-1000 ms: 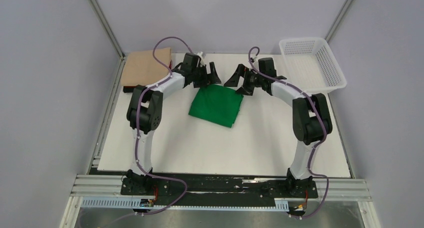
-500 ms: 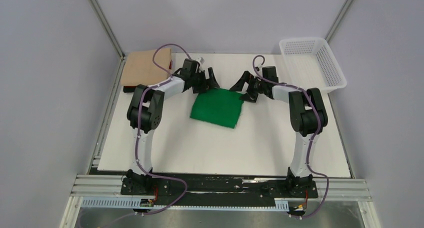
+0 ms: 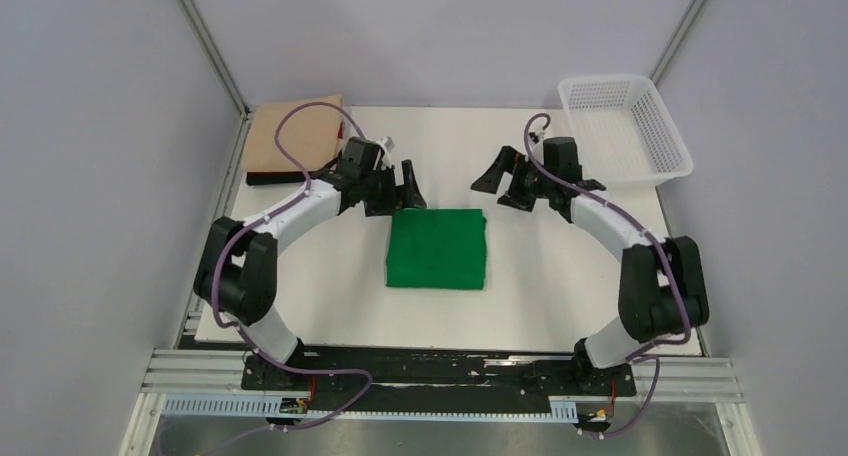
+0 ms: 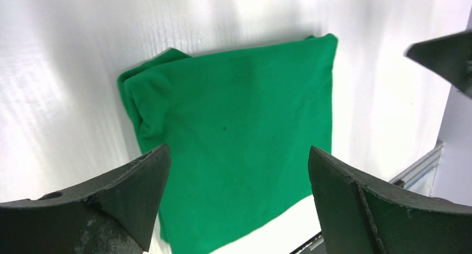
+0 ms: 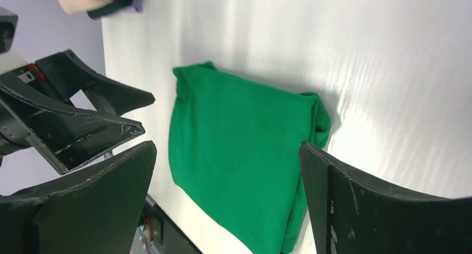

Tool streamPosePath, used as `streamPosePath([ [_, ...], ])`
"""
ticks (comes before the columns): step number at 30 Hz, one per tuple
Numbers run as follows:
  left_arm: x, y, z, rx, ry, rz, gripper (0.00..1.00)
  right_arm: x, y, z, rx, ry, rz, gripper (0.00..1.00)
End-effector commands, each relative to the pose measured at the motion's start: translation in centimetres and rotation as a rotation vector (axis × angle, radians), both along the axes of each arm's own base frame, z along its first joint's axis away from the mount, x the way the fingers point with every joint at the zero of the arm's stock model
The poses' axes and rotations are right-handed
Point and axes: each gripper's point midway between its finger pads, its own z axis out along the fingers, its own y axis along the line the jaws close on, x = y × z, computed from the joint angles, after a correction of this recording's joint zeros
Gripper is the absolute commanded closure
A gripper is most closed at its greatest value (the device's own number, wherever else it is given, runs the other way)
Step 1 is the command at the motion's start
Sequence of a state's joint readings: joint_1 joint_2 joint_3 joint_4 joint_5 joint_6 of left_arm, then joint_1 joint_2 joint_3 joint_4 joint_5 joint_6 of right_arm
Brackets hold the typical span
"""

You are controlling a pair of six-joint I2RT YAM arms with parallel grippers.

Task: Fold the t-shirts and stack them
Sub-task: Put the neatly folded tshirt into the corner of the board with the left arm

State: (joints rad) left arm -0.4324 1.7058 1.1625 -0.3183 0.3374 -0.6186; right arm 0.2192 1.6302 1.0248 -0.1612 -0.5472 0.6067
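Since the green shirt point(image 3: 437, 248) lies folded to a neat square in the middle of the surface point(image 3: 560, 296), what seems left is to lift it onto the tan shirt point(image 3: 290, 136) in the far left corner, which sits on a black shirt point(image 3: 265, 178). The left pincer point(image 3: 398, 191) hangs just past the square's far left corner, and the right pincer point(image 3: 502, 188) a little beyond its far right corner. Both are spread wide, hold nothing, and are clear of the cloth.

Each wrist view shows loose, bunched layers at one corner of the square. To lift well, I judge that each pincer should come down over its own far corner, take every layer at once, and close firmly before rising. Both should rise level and travel together, or the fold may sag open between them. Set the square flat on the tan shirt with the edges matched. The basket point(image 3: 625, 126) at the far right plays no part.
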Motion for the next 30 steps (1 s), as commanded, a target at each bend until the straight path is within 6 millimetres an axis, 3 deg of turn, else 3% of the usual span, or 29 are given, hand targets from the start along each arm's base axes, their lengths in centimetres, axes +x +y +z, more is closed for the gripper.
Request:
streamPosePath([
  [1,-0.9,3.6,1.9,0.146,-0.068,0.085,0.0,0.3,-3.2,4.9,-0.086,-0.198,-0.133,0.0],
  [5,-3.0,5.0,-0.4,0.204,0.009,0.091,0.0,-0.8,-6.1,4.3,-0.148,-0.187,-0.246,0.0],
  [12,-4.9,2.9,-3.6,0.184,0.079,0.046,0.01,-2.5,-8.8,3.0,-0.243,-0.132,-0.29,0.0],
  [16,-5.7,1.6,-5.4,0.257,0.101,0.021,0.12,-2.8,-9.4,3.4,-0.272,-0.156,-0.283,0.0],
  [17,-5.4,2.3,-6.3,0.323,0.103,0.049,0.14,-2.8,-9.4,3.4,-0.274,-0.157,-0.28,0.0],
  [20,-5.2,2.2,-8.1,0.458,0.111,0.055,0.24,-2.7,-9.3,3.5,-0.268,-0.155,-0.266,0.0],
  [25,-5.1,1.0,-10.3,0.531,0.149,0.03,0.41,-2.6,-9.3,4.1,-0.265,-0.173,-0.253,0.0],
  [29,-4.3,0.6,-11.4,0.574,0.166,0.037,0.66,-2.7,-9.6,4.4,-0.274,-0.192,-0.256,0.0],
  [30,-3.7,0.6,-11.5,0.593,0.155,0.047,0.76,-2.7,-9.7,4.4,-0.279,-0.195,-0.257,0.0],
])
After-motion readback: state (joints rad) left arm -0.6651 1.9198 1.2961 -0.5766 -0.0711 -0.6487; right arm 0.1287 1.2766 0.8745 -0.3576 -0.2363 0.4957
